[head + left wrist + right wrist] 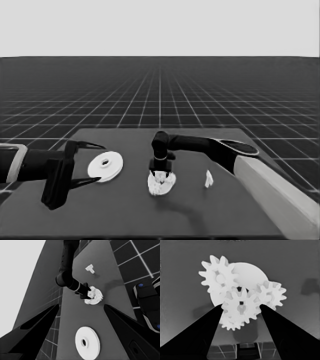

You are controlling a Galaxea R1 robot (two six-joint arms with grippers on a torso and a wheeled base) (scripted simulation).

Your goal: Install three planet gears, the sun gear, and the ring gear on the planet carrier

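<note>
Right end effector point(241, 307) closed around a gear point(240, 307) atop the smaller round part point(248, 272)

Simulated test scene, dark table point(125, 210), gridded floor point(160, 100), blank horizon band

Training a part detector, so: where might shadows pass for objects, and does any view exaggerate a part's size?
Head view: a soft shadow lies on the table in front of the smaller round part. Left wrist view: a dark smudge past the gears. Right wrist view: nearness makes the middle gear in the right hand loom huge.
</note>
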